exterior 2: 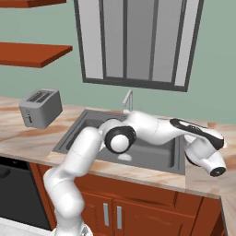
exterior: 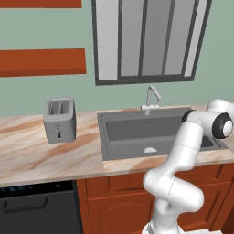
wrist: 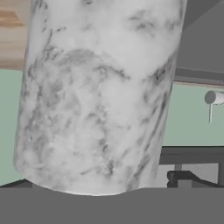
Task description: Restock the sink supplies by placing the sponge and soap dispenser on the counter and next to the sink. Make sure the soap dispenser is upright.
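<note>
In the hand view, the whitish, grey-marbled cylindrical soap dispenser (wrist: 98,96) stands so close that its top is cut off by the upper edge and its rounded lower end is in view. In the right base view, the white arm covers the middle of the dark grey recessed sink (exterior 2: 159,154). The reddish-brown wooden shelf (exterior: 41,61) runs off the left edge.
</note>
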